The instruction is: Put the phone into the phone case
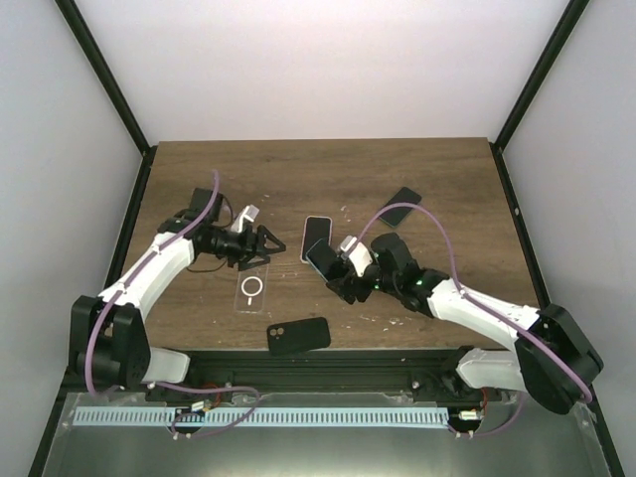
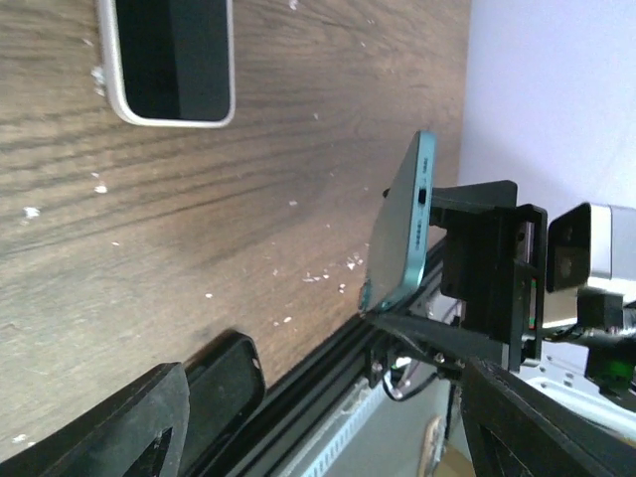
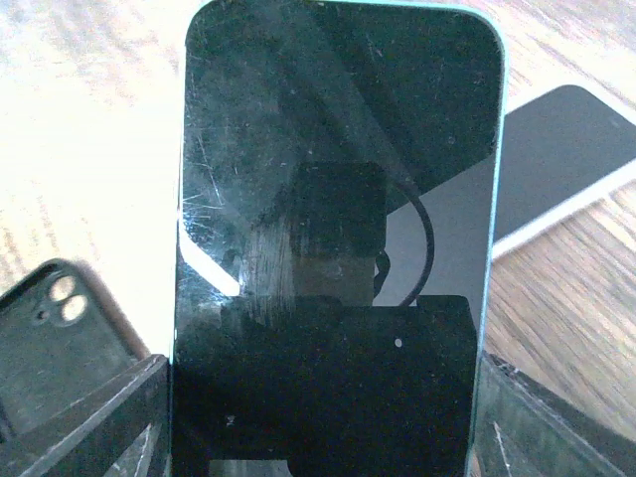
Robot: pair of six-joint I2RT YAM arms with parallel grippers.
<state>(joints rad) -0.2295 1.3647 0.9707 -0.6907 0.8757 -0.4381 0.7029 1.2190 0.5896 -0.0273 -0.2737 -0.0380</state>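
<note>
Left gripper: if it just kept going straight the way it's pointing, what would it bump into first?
Probably the teal-edged phone held up by the right gripper; it stands almost dead ahead. The white-edged phone lies flat on the table, off to one side. Depth is hard to judge.

The teal phone (image 3: 338, 149) hides part of the white-edged phone (image 3: 566, 149) and runs off the bottom edge.
</note>
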